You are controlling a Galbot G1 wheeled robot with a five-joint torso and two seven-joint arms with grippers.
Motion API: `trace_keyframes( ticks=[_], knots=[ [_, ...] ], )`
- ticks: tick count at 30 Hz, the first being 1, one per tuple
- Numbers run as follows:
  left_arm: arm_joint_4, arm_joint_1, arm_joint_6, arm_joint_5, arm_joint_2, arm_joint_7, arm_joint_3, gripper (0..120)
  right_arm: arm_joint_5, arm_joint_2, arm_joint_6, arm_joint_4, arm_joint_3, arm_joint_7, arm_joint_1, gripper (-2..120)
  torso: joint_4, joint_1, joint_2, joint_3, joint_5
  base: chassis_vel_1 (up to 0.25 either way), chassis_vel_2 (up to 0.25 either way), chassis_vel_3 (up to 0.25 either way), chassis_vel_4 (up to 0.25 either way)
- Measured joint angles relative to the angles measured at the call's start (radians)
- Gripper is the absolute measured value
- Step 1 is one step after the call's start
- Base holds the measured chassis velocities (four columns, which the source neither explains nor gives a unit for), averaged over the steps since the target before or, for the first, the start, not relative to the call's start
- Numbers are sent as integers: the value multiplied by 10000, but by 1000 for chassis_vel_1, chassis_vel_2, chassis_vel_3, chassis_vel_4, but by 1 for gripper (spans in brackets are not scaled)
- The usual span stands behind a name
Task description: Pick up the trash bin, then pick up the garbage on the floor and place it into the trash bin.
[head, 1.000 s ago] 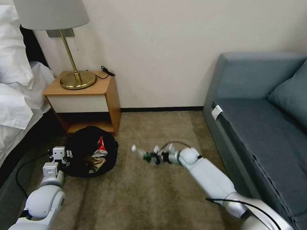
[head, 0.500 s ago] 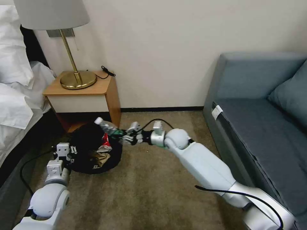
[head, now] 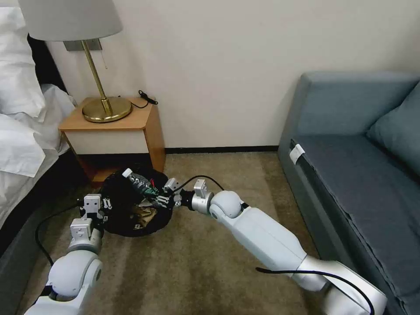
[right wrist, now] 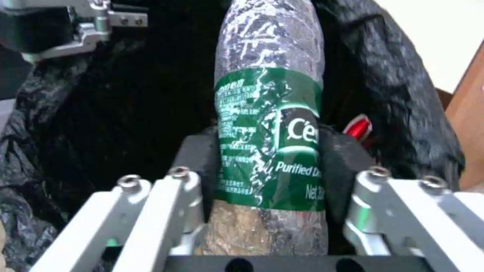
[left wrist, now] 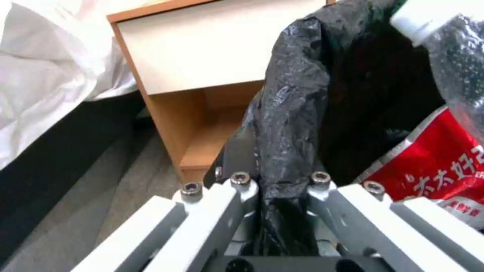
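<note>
One bottle [head: 139,182] now hangs over the open trash bin [head: 114,218], cap toward the nightstand [head: 114,131] — half a second ago it was only at the right rim. The right gripper [head: 158,197] is opening around its green label. The left gripper [head: 93,209] pinches the bag-lined left rim. Release is under way — red packet [left wrist: 433,166] already inside.

The small round trash bin lined with crinkled black plastic [head: 118,218] is held above the carpet just before the nightstand. The clear plastic bottle with a green label [right wrist: 267,124] lies tilted over the bin opening, white cap outward. Inside rest a red-white plastic packet [left wrist: 433,166] and crumpled tan paper [head: 146,214].
</note>
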Motion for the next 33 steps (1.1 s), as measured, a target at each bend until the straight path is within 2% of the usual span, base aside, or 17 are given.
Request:
trace_keyframes(
  ticks=[5, 6, 8, 12, 14, 16, 19, 20, 22, 23, 24, 27, 28, 30, 31, 33],
  knots=[
    [4, -2, -1, -17, -41, -26, 9, 4, -60, -23, 0, 97, -15, 9, -53, 58, 0, 0, 0, 0, 0, 0, 0, 0, 0],
    [0, -4, -1, -29, -63, -40, 15, 4, -73, -40, -8, 194, -26, 11, -89, 67, 0, 0, 0, 0, 1, 0, 0, 0, 0],
    [-2, -4, -1, -49, -82, -71, 16, 4, -78, -57, -23, 361, -28, 25, -144, 75, 0, 1, 0, 0, 0, 0, 0, 0, 0],
    [16, 0, -1, -85, -89, -96, 6, 4, -73, -58, -41, 521, 4, 102, -202, 83, 1, 0, 0, 0, 1, 0, 0, 0, 0],
    [128, -18, -3, -256, -127, -201, -32, 4, -80, -49, -53, 732, 265, 300, -278, 95, 2, 0, 0, 0, 1, 0, 0, 0, 0],
    [178, -37, -9, -345, -159, -265, -65, 4, -80, -47, -69, 829, 476, 385, -318, 97, 2, 1, 0, 0, 1, 0, 0, 0, 0],
    [376, -103, -4, -1377, -433, -878, -347, 4, 43, -188, -217, 1231, 1735, 580, -575, 100, 1, 0, 0, 0, 3, 0, 0, 0, 0],
    [376, -103, -4, -1377, -433, -878, -347, 4, 43, -188, -217, 1231, 1735, 580, -575, 100, 1, 0, 0, 0, 3, 0, 0, 0, 0],
    [702, -248, 55, -2465, -711, -1673, -576, 4, 134, -439, -244, 1424, 2742, 590, -816, 100, 0, 0, 0, 0, 2, 0, 0, 0, 0],
    [702, -248, 55, -2465, -711, -1673, -576, 4, 134, -439, -244, 1424, 2742, 590, -816, 100, 0, 0, 0, 0, 2, 0, 0, 0, 0],
    [939, -320, 95, -3075, -814, -2030, -670, 4, 154, -595, -251, 1498, 3313, 572, -973, 100, -1, 1, 0, 0, 3, 0, 0, 0, 0],
    [1411, -385, 65, -3996, -890, -2308, -722, 4, 139, -857, -248, 1578, 4270, 323, -1328, 100, -1, 0, 0, 0, 3, 0, 0, 0, 0],
    [1411, -385, 65, -3996, -890, -2308, -722, 4, 139, -857, -248, 1578, 4270, 323, -1328, 100, -1, 0, 0, 0, 3, 0, 0, 0, 0],
    [1680, -441, -7, -4815, -905, -2371, -698, 4, 42, -928, -214, 1578, 4809, 68, -1585, 100, -2, 0, 0, 0, 3, 0, 0, 0, 0],
    [1680, -441, -7, -4815, -905, -2371, -698, 4, 42, -928, -214, 1578, 4809, 68, -1585, 100, -2, 0, 0, 0, 3, 0, 0, 0, 0],
    [1831, -483, -55, -5464, -938, -2378, -662, 4, -29, -916, -143, 1563, 5062, -46, -1779, 100, -1, 0, 0, 0, 3, 0, 0, 0, 0]
  ],
)
